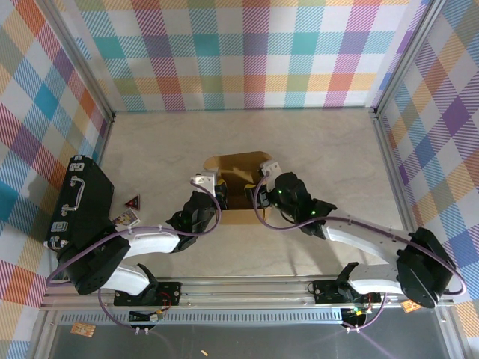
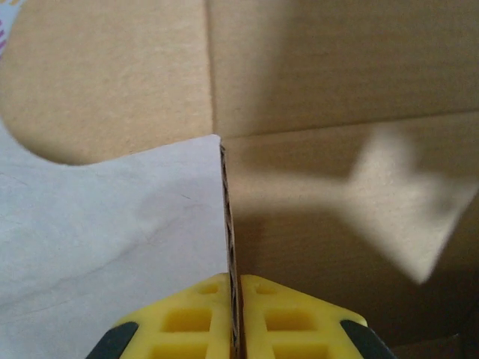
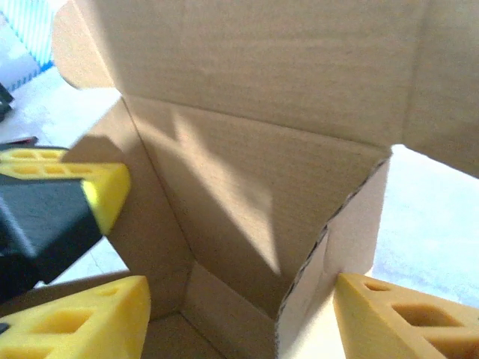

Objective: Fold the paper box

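The paper box [image 1: 238,166] sits on the counter [image 1: 322,149], half raised, between my arms. My left hand [image 2: 233,283] is clenched on the box's left wall edge, and that pinch should serve as my anchor. My right hand [image 3: 239,299] is released, straddling the box's right wall; I'd close squarely before creasing. Inside the box I see nothing, only bare cardboard.
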